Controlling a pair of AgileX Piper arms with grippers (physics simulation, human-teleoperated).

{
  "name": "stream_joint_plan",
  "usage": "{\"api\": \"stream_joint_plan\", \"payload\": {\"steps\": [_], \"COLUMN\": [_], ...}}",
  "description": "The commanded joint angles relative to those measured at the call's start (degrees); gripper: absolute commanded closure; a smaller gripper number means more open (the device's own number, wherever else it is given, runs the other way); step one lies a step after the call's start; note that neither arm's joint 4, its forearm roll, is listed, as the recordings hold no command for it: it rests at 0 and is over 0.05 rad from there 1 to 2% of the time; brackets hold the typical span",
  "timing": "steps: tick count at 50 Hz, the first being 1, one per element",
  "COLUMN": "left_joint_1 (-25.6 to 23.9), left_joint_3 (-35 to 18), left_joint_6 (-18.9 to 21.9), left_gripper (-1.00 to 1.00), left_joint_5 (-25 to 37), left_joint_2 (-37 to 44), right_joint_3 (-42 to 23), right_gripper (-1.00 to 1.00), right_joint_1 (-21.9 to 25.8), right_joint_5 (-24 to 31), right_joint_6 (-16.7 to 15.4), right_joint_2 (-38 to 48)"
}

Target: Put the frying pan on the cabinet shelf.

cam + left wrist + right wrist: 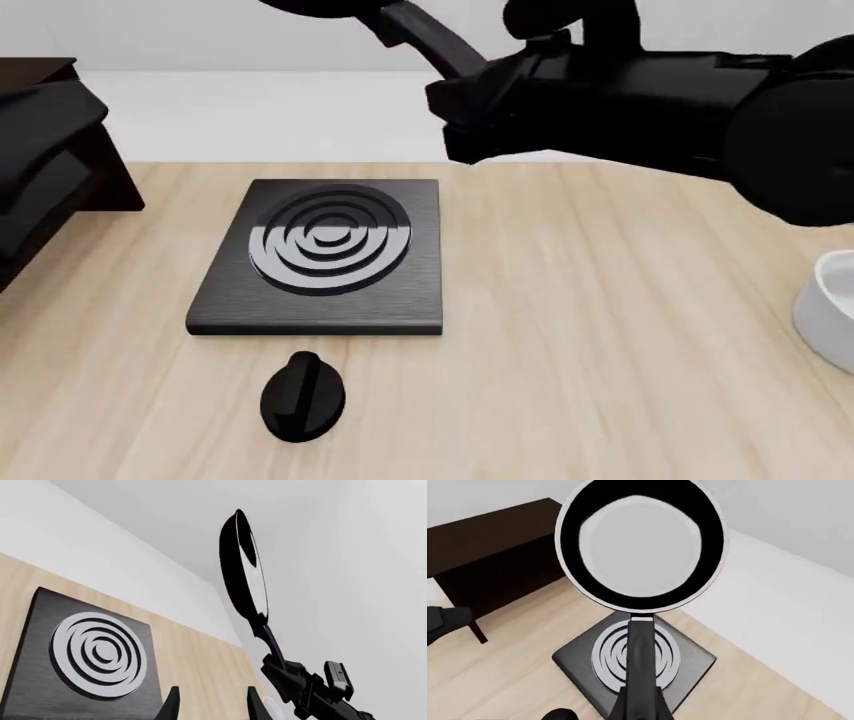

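Observation:
The frying pan [640, 545] is held high in the air, its pale, black-rimmed bowl facing the right wrist camera. My right gripper [458, 72] is shut on its long handle [639, 670]. In the front view only the handle [407, 25] and the bowl's lower edge show; the rest is cut off at the top. From the left wrist the pan [243, 565] appears edge-on above the right gripper [293, 672]. The dark cabinet shelf [54, 130] stands at the table's far left, also seen in the right wrist view [494, 555]. My left gripper [213, 707] is open and holds nothing.
A flat black stove plate [327, 255] with concentric rings lies on the light wooden table [601, 350], below the pan. A black oval knob [304, 397] sits in front of it. A white bowl [834, 300] stands at the right edge.

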Motion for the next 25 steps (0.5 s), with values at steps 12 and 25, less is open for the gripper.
{"api": "stream_joint_plan", "payload": {"steps": [12,25], "left_joint_1": [-1.4,-1.3], "left_joint_3": [0.3,0.5], "left_joint_6": [-1.7,-2.3], "left_gripper": [-1.0,-1.0], "left_joint_5": [-0.6,-0.4], "left_joint_2": [-0.9,-1.8], "right_joint_3": [-2.8,-8.3], "right_gripper": [1.0,1.0], "right_joint_1": [8.3,10.6], "right_joint_5": [-4.7,-4.0], "right_joint_6": [0.7,0.1], "right_joint_2": [4.1,10.7]}}
